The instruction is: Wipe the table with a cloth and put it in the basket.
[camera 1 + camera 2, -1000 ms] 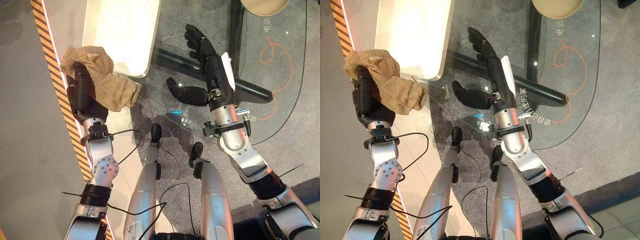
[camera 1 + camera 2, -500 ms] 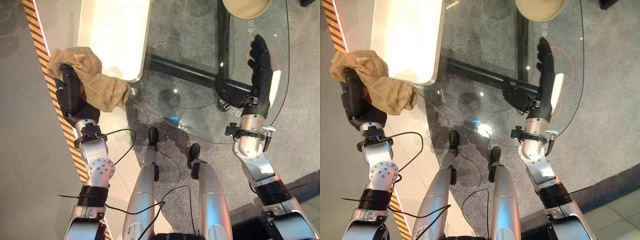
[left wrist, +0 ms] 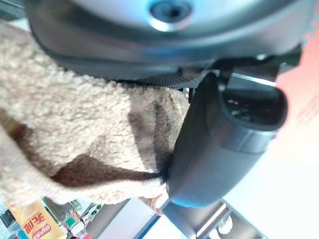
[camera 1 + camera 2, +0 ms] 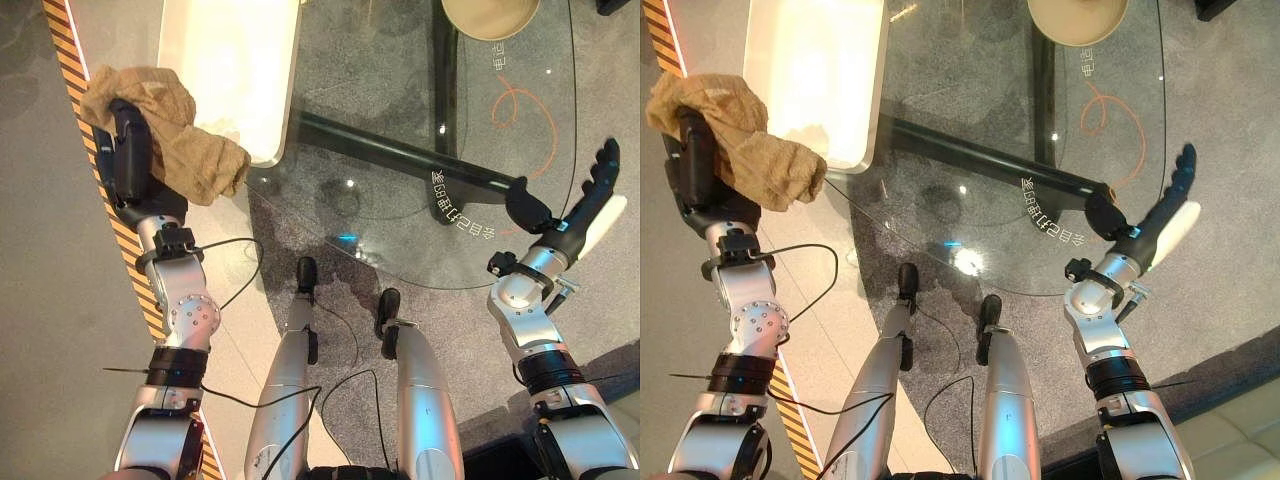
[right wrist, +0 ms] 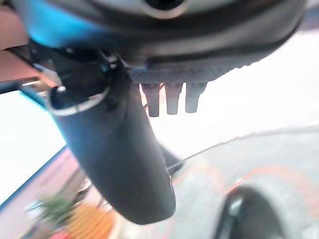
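Cloth [image 4: 185,140]: upper left of the frame, a tan, fleecy rag bunched over the left hand, its loose end drooping above the near corner of the white tray.
Handling: judged light, soft and limp, not slippery or fragile; it will sag wherever unsupported, so a grip on the gathered middle is safer than on a corner.
Left hand [image 4: 130,165]: upper left, fingers curled into the cloth; in the wrist view the thumb presses against the pile.
White tray [image 4: 225,60]: top, left of centre, at the glass table's edge.
Glass table [image 4: 400,120]: centre.
Tan bowl [image 4: 490,12]: top right, possibly the basket; I cannot tell.
Right hand [image 4: 585,200]: right edge, fingers straight, holding nothing, beside the table's rim.
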